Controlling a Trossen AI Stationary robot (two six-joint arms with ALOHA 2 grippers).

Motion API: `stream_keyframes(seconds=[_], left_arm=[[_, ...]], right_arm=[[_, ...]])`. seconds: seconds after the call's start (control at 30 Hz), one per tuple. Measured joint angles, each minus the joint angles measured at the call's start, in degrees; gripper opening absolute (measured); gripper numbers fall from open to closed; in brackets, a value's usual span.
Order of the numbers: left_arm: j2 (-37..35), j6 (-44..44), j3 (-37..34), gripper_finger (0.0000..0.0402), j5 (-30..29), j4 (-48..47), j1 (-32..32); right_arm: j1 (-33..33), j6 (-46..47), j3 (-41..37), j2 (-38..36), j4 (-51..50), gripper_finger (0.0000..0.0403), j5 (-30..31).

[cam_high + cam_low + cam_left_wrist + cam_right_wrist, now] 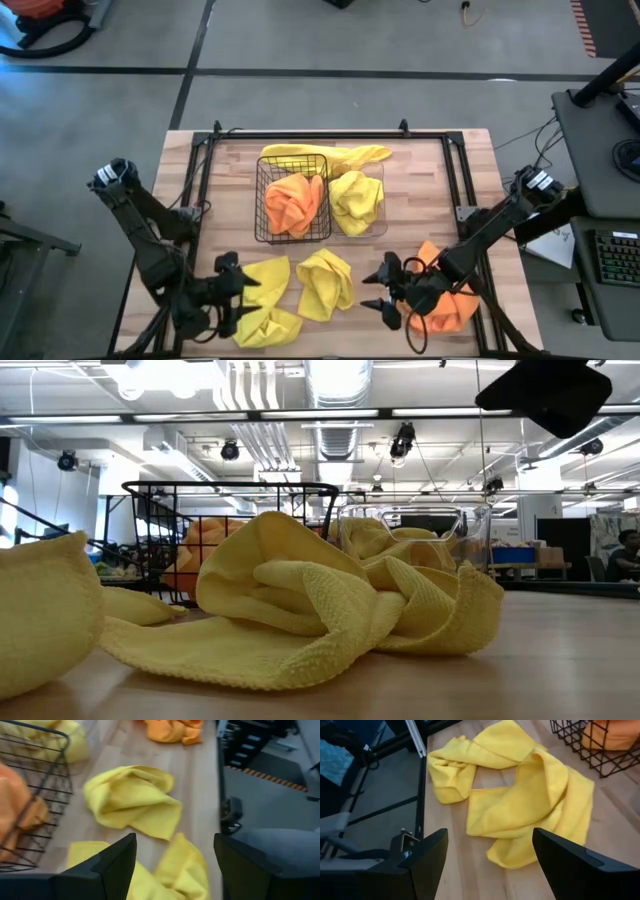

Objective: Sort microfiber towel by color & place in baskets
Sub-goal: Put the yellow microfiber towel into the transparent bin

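High view: yellow towels (325, 283) lie loose on table (420, 190) near front of wire basket (292, 198); left gripper (232, 292) and right gripper (385, 290) both part open, empty. Cloth prob. soft, light; pinch a raised fold

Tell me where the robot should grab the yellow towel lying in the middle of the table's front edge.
Grip the raised crumpled ridge at the top of the middle yellow towel, coming straight down from above. It lies slack on the table, so only its bunched folds give the open right tool something to pinch.
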Motion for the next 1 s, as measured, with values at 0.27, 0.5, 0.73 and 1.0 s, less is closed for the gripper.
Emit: stream_keyframes(seconds=[0.27,0.5,0.73,1.0], left_arm=[[2.76,-1.05,0.22,0.0249,4.53,2.89,-3.73],[7.11,-3.90,0.46,0.0249,10.54,3.09,-6.67],[13.65,-9.64,0.48,0.0249,10.60,3.31,-6.34],[20.26,-14.12,0.48,0.0249,10.50,2.66,-4.03]], right_arm=[[0.04,3.66,7.92,2.95,-10.92,0.0286,-3.53],[0.02,6.53,16.50,6.46,-27.67,0.0286,-5.66],[0.02,5.06,20.56,9.28,-31.63,0.0286,-8.83],[0.02,4.70,21.16,8.75,-35.14,0.0286,-9.89]])
